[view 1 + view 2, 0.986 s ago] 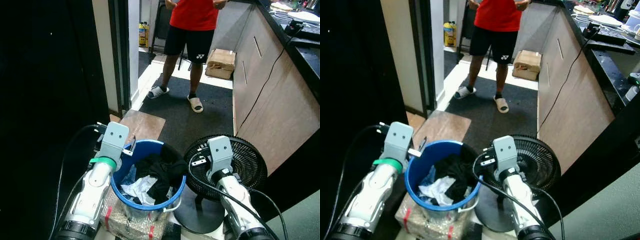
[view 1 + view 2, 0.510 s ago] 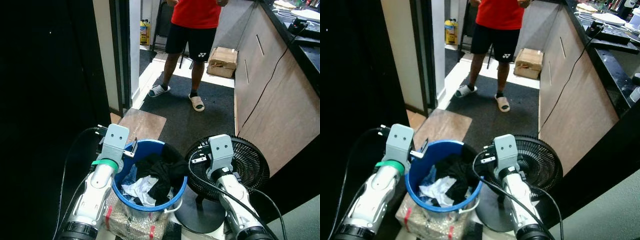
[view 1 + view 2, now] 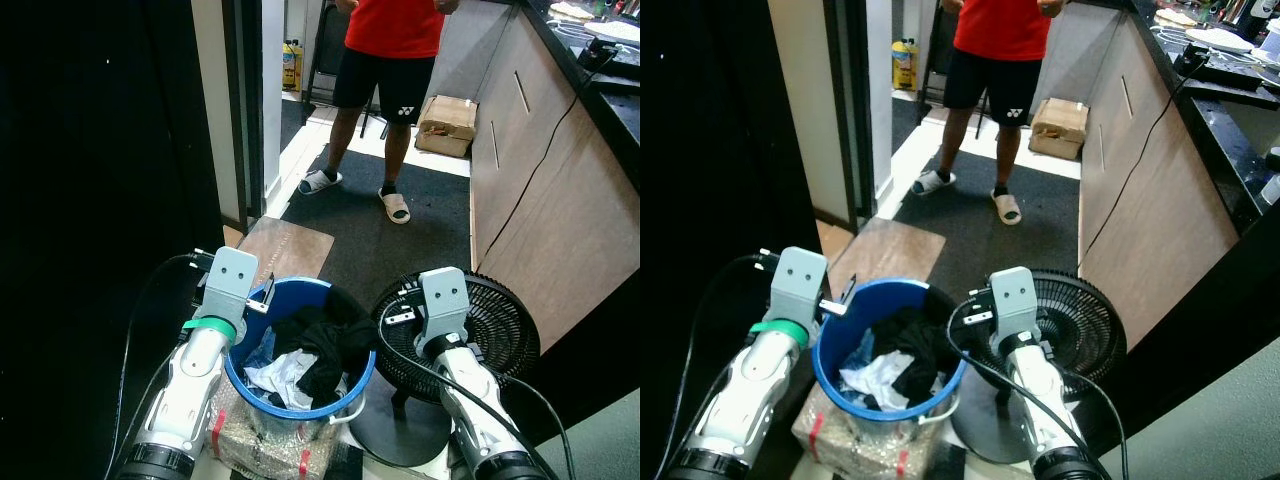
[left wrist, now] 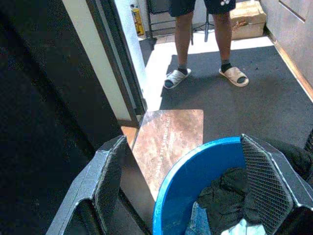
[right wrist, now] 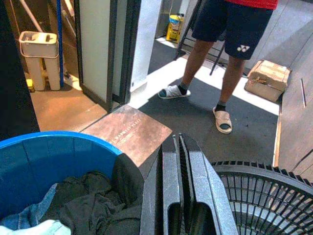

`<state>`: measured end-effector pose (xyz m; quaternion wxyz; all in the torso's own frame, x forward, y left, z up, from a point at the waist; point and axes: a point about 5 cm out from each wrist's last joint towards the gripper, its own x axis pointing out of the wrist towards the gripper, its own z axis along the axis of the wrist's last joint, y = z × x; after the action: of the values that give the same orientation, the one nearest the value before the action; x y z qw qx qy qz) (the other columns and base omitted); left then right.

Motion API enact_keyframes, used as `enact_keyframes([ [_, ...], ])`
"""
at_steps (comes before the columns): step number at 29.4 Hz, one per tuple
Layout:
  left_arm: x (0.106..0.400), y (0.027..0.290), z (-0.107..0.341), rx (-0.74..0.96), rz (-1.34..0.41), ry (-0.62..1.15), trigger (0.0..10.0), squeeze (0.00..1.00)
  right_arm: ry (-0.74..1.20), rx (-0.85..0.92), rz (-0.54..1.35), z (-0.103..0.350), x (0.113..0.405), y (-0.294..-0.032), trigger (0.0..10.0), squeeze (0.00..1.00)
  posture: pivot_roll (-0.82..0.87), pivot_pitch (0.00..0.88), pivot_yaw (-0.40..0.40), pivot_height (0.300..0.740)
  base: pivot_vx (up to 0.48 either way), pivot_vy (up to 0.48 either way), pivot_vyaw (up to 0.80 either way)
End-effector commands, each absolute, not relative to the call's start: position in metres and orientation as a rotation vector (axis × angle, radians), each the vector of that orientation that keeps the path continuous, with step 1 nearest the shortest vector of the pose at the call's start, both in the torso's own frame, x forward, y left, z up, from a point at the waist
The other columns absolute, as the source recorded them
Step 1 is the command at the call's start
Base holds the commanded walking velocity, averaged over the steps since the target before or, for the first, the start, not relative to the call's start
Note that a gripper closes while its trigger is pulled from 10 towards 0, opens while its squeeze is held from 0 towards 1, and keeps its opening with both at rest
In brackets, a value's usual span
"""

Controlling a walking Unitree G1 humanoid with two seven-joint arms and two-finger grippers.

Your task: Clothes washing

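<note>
A blue bucket (image 3: 236, 366) stands right before me, holding a black garment (image 3: 325, 338) and a white cloth (image 3: 274, 378). My left gripper (image 4: 182, 142) is open, its fingers (image 4: 110, 181) wide apart by the bucket's left rim (image 4: 195, 178); one finger is outside the bucket and the other over the clothes. My right gripper (image 5: 178, 143) is shut with nothing in it, level with the bucket's right edge (image 5: 49, 159), over the left side of a black fan. Both wrists (image 3: 232, 280) (image 3: 442, 298) hover at rim height.
A black floor fan (image 3: 500, 338) stands to the bucket's right. A wrapped package (image 3: 262, 442) lies under the bucket. A person in a red shirt (image 3: 392, 60) stands ahead on dark carpet, past a brown mat (image 3: 290, 248). Cabinets (image 3: 545, 190) line the right, a dark wall the left.
The head camera has shifted slightly. Both arms keep the same pose at the bucket.
</note>
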<state>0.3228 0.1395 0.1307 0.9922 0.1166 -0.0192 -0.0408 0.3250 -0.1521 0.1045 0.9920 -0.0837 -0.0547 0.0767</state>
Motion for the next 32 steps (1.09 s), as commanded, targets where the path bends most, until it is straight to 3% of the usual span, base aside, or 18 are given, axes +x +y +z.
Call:
enact_keyframes([
  [1, 0.3219, 0.1384, 0.1251, 0.225, -0.092, -0.021, 10.0, 0.00, -0.101, -0.171, 0.144, 0.1028, 0.3247, -0.1556, 10.0, 0.00, 0.09, 0.028, -0.010, 0.675, 0.000, 0.000, 0.00],
  [32, 0.3211, 0.1384, 0.1238, 0.223, -0.087, -0.018, 10.0, 0.00, -0.094, -0.169, 0.143, 0.1009, 0.3234, -0.1561, 10.0, 0.00, 0.09, 0.041, -0.010, 0.605, 0.000, 0.000, 0.00],
])
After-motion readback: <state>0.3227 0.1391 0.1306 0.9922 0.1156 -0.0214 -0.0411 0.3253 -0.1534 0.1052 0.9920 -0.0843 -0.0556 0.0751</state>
